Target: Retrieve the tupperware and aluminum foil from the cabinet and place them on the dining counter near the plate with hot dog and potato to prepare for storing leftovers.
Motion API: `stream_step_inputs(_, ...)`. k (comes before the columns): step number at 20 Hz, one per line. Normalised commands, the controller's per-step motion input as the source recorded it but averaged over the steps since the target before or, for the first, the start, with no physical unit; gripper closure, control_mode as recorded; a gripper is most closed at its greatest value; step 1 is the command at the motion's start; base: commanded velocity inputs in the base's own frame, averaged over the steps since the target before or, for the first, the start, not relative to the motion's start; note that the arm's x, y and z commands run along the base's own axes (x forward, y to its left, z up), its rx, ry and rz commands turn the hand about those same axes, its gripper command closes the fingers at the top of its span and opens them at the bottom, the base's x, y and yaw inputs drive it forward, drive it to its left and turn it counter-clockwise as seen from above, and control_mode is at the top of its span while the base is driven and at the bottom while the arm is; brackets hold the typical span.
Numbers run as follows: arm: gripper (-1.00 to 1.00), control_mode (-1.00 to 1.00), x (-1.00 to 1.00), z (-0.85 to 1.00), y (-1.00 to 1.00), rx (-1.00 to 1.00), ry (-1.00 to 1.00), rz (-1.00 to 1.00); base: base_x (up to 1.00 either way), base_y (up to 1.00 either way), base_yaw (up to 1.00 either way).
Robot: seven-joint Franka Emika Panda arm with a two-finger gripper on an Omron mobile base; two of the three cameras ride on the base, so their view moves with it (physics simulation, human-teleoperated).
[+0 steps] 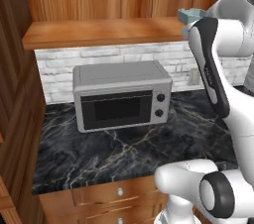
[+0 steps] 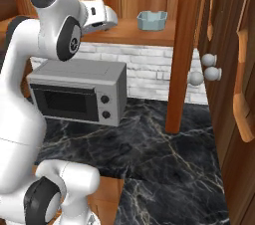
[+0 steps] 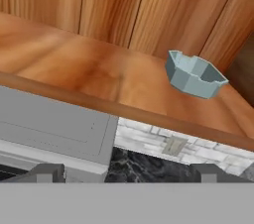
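Hand view — smooth grey-blue tupperware (image 3: pixel 194 75), angled corners, on wood-grain cabinet (image 3: pixel 99 69) shelf.

Tupperware (image 3: pixel 194 74) on cabinet (image 3: pixel 99 69) shelf, above microwave (image 1: pixel 121 94)

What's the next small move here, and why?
Probably ease the open gripper forward and toward the tub: it sits alone and untouched on the cabinet shelf, ahead and off to one side in the hand view, jaws apart and empty.

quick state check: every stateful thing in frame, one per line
claw: open, holding nothing, short of the shelf edge
tupperware: upright on the cabinet shelf, no lid, untouched
microwave: door closed, on the marble worktop
cabinet door: swung open
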Motion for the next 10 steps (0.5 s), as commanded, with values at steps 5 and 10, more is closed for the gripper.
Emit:
stream_step_inputs(5,-1.00,-1.00,0.57,0.01,-0.33,0.00,0.02,0.00,0.00,0.00,0.00)
stream_step_inputs(10,-1.00,-1.00,0.75,0.00,-0.38,0.00,0.00,0.00,0.00,0.00,0.00)
